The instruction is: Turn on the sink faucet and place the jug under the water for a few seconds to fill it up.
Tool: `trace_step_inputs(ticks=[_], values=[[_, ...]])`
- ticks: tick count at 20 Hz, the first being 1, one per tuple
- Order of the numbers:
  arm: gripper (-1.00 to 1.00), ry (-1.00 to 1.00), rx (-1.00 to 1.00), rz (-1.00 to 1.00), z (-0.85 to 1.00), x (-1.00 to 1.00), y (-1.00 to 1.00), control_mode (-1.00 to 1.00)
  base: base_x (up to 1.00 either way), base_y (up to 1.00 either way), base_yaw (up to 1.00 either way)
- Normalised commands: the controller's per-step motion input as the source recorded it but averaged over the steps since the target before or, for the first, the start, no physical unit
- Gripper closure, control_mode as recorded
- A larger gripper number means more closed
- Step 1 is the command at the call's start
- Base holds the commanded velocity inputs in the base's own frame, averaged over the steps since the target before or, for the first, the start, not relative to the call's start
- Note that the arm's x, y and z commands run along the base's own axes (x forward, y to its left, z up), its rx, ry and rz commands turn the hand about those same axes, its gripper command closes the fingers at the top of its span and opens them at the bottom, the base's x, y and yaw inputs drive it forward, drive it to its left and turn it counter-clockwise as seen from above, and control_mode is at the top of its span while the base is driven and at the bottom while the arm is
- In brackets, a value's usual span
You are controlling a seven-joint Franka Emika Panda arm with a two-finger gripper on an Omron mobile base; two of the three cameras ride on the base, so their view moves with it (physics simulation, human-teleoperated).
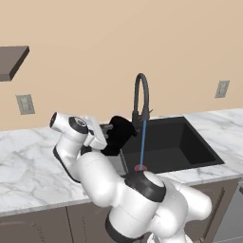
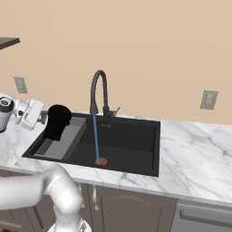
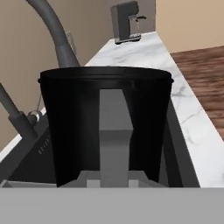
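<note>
Here my gripper point(image 2: 44, 117) grips the jug point(image 2: 58, 121) by its handle, above the sink point(image 2: 136, 136) tray; at two o'clock of it the water point(image 2: 95, 138) falls from the sink faucet point(image 2: 98, 90) onto the drain.

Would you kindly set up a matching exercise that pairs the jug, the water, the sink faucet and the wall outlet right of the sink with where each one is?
Things:
1. jug
2. water
3. sink faucet
4. wall outlet

Places:
A. on the wall, right of the sink
B. falling onto the red drain ring
C. held over the ribbed tray, beside the stream
D. rising behind the basin

Pairs: 1-C, 2-B, 3-D, 4-A
</note>
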Motion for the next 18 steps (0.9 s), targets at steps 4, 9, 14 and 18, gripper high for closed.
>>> trace_step_inputs(ticks=[4, 9, 14, 18], values=[[1.0, 0.05, 0.0, 0.01, -0.24, 0.04, -0.03, -1.0, 0.0, 0.0, 0.0], [1.0, 0.06, 0.0, 0.05, -0.28, 0.19, -0.24, -1.0, 0.0, 0.0, 0.0], [1.0, 0.13, 0.0, 0.09, -0.19, 0.16, -0.32, -1.0, 0.0, 0.0, 0.0], [1.0, 0.06, 0.0, 0.12, -0.17, 0.0, -0.32, -1.0, 0.0, 0.0, 0.0]])
